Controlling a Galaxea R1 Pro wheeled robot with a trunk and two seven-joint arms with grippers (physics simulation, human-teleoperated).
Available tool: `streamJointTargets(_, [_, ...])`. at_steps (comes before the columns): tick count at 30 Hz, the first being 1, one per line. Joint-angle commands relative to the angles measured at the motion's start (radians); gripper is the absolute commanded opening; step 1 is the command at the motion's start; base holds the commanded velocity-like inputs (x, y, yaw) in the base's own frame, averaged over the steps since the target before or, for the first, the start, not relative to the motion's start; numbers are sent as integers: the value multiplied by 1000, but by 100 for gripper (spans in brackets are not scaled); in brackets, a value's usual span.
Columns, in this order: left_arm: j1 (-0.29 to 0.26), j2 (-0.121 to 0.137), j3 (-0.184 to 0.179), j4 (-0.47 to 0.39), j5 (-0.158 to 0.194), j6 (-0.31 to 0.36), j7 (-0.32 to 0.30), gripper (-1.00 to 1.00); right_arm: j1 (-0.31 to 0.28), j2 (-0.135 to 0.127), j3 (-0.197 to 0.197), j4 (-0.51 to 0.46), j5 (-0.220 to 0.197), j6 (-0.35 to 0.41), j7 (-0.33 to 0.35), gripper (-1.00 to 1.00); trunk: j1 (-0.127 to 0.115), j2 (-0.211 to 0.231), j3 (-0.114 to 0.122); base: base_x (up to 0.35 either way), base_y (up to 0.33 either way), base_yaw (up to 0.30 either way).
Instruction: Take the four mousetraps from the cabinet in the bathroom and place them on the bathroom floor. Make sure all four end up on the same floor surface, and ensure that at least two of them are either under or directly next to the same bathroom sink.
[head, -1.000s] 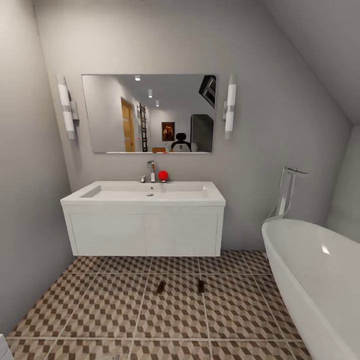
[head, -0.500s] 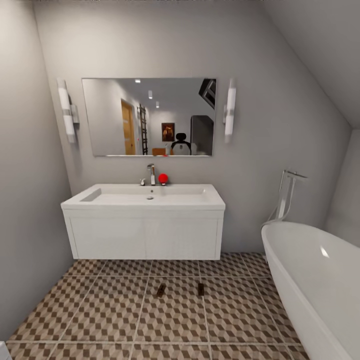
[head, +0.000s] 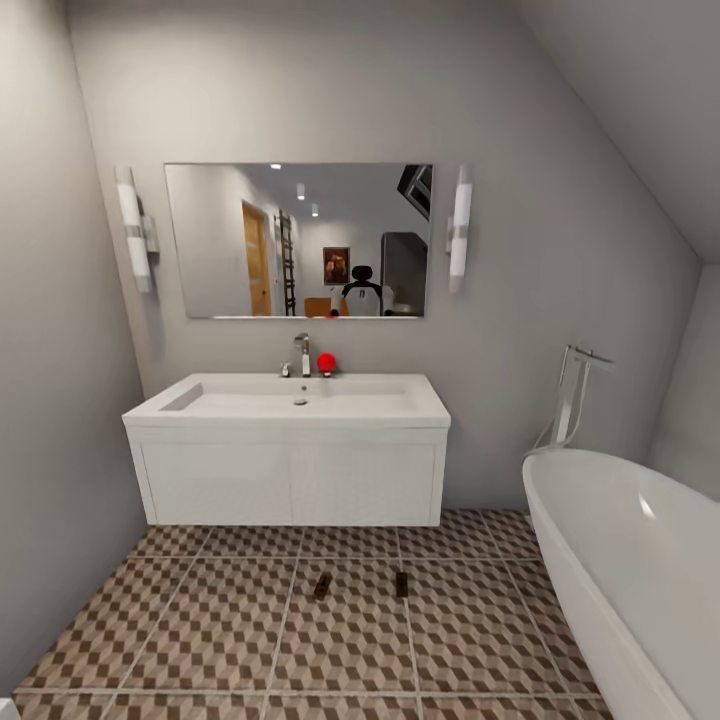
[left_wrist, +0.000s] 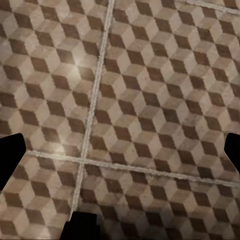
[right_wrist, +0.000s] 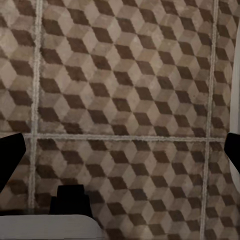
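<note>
Before the white sink, two mousetraps lie on the bathroom floor, slightly lower in view as the camera rises. Both grippers' jaws stand wide and empty over tiles, so I judge the robot is leaving for the remaining traps.

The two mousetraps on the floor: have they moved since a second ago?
No. The whole head view has shifted, so the camera moved. The left mousetrap and right mousetrap keep their places in front of the sink on the same floor tiles.
</note>
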Motion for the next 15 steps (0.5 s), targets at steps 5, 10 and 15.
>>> streamJointTargets(5, [17,-4,9,1,-9,-3,-2,100,8,1,-8,3,8,-3,23,100,-12,21,8,0,0,0])
streamJointTargets(10, [30,-7,10,1,-9,-1,-1,100,22,12,-8,3,8,-2,50,100,-12,21,8,0,0,0])
streamJointTargets(15, [44,-16,10,1,-9,9,-1,100,28,24,-8,3,9,-2,62,100,-12,21,8,0,0,0])
